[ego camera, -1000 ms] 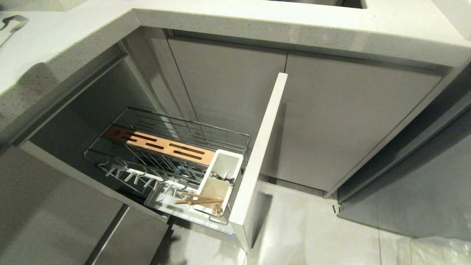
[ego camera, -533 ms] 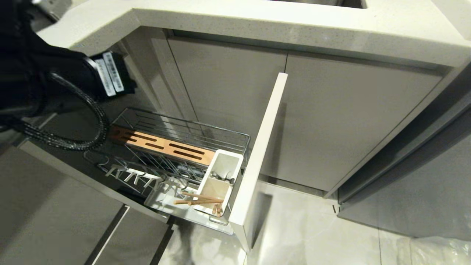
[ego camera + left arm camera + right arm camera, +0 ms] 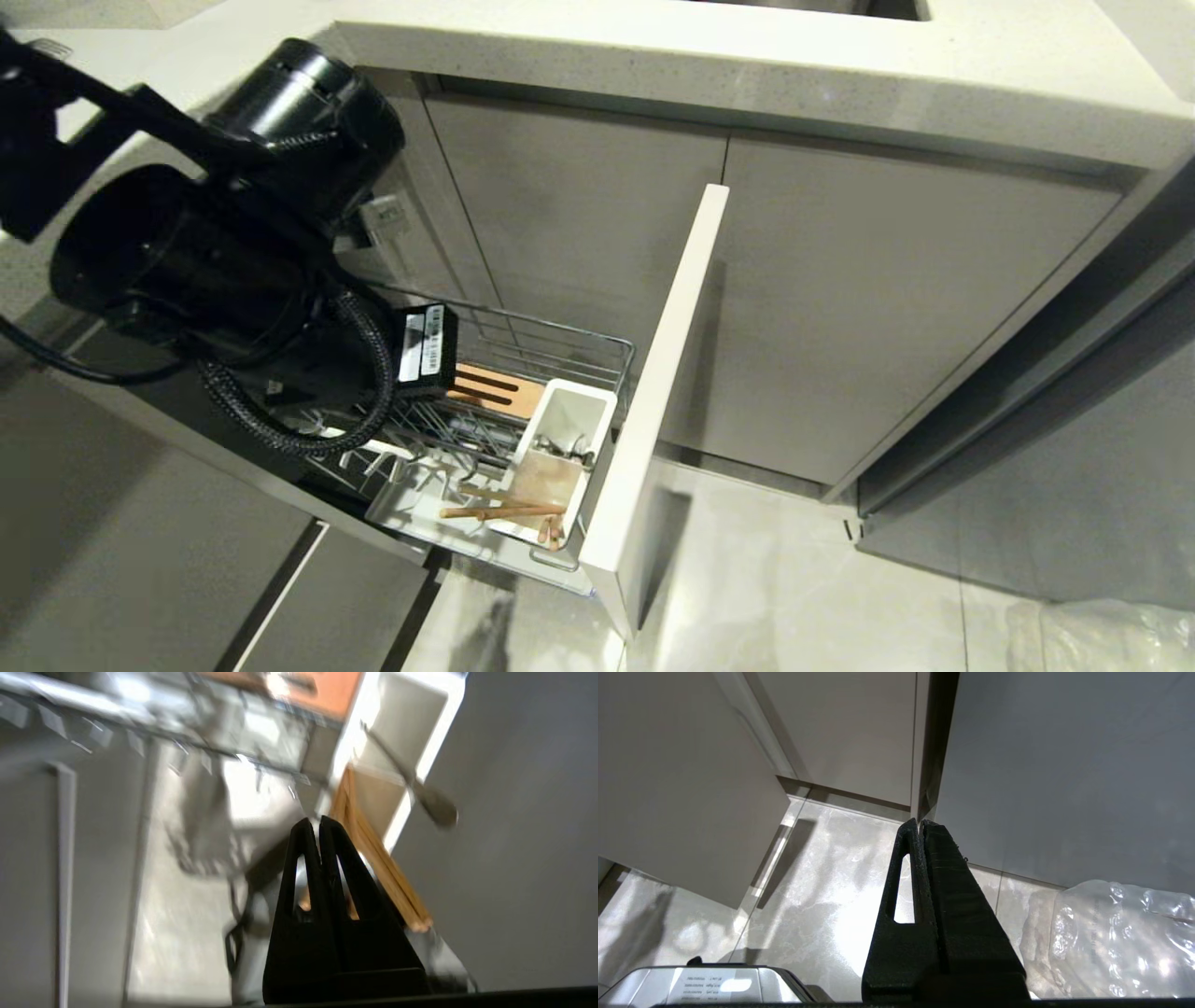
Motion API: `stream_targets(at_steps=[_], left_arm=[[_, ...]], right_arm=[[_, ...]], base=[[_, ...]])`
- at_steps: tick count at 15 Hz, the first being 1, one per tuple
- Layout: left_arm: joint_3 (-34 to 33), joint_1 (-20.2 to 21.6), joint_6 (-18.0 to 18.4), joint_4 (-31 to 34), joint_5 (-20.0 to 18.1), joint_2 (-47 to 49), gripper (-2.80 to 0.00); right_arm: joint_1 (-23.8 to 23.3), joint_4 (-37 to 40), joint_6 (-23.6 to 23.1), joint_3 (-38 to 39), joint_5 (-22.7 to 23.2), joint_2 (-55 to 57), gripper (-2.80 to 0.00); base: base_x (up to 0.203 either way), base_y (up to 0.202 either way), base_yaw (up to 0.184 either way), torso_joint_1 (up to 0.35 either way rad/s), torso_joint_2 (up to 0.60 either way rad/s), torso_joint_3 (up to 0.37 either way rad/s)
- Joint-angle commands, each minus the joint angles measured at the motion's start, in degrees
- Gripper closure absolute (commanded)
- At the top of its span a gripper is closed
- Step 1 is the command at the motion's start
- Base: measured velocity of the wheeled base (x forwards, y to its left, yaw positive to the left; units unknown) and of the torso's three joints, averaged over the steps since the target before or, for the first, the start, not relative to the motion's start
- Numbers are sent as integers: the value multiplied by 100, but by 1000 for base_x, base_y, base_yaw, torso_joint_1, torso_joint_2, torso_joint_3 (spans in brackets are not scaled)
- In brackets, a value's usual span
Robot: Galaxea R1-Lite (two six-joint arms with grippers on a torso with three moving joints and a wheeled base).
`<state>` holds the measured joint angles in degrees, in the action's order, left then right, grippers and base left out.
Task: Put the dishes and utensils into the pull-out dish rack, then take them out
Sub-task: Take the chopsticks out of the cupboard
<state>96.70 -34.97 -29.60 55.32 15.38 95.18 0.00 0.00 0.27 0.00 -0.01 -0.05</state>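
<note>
Right gripper (image 3: 920, 822): parked low over the pale tiled floor (image 3: 822, 896), fingers pressed together on nothing; crinkled clear plastic wrap (image 3: 1115, 933) lies on the tiles beside it.
Left gripper (image 3: 319, 820): fingertips closed tight, empty, poised close to the chopsticks without touching them, seen in its wrist view.
Left arm (image 3: 233, 233): big black links and a braided cable (image 3: 373, 373) hang over the rack's inner half, hiding most of the slotted wooden strip (image 3: 490, 383) from the head camera.
Pull-out dish rack (image 3: 560, 355): drawn out of the corner cabinet, chrome wires showing past the arm.
Front panel (image 3: 653, 392): pale, edge-on, walling off the rack's outer end.
Utensil caddy (image 3: 569, 448): white plastic, two compartments, tucked against the front panel.
Chopsticks (image 3: 504, 504): pale wood, leaning out of the caddy's nearer compartment, tips over the white drip tray (image 3: 411, 509).
Spoon (image 3: 406, 779): metal, slanting out of the caddy's farther compartment in the wrist view, its bowl end up.
Cabinet doors (image 3: 840, 299): plain grey, shut, behind the rack.
Countertop (image 3: 747, 65): speckled pale stone, overhanging everything at the back.
</note>
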Motion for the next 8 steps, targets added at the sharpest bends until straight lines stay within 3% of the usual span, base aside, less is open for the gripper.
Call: stream_targets(at_steps=[1, 3, 4, 8], left_arm=[[210, 211, -25, 172, -575, 418, 0], [400, 521, -18, 308, -1007, 677, 0], [468, 594, -6, 383, -1144, 794, -280], [473, 772, -11, 505, -1390, 1106, -280]], right_arm=[[0, 0, 0, 0, 1, 5, 0], [0, 0, 0, 0, 1, 5, 0], [0, 0, 0, 0, 1, 5, 0], [0, 0, 0, 0, 1, 5, 0]], base=[[0, 0, 0, 0, 0, 0], [0, 0, 0, 0, 0, 0], [0, 0, 0, 0, 0, 0], [0, 0, 0, 0, 0, 0]])
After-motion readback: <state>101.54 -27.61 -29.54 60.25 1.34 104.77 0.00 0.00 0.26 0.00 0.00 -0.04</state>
